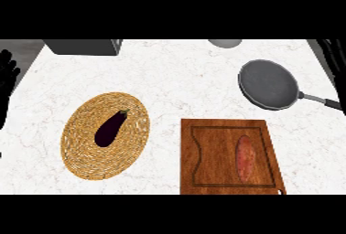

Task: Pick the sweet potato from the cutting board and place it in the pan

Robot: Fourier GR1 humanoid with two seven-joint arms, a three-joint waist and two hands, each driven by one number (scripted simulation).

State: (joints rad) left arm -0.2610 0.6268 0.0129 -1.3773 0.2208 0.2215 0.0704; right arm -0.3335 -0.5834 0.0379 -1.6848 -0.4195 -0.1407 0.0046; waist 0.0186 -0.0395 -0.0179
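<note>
- Where the wooden cutting board (229, 156) lies against the counter's near edge, right of centre, bare marble (182, 77) stretches between its far edge and the pan.
- The sweet potato (245, 157) rests inside the board's groove, towards the board's right side, clear of the rim.
- Its long axis runs from the counter's near edge to the far edge, roughly parallel to the board's right side; the two ends look much alike.
- The grey frying pan (269, 84) sits near the counter's right edge, beyond the board and well apart from it, its dark handle pointing right and slightly nearward.
- A round woven mat (106, 135) lies left of the board, carrying a dark eggplant (110, 128) tilted with its stem towards the far right.
- The left hand (8, 75) shows at the counter's left edge, fingers straight and apart, holding nothing.
- The right hand (336, 59) shows at the right edge as dark fingers; whether they are spread or curled cannot be told.
- A dark grey box (83, 46) stands at the far left corner; a grey rounded object (225, 43) sits at the far edge.
</note>
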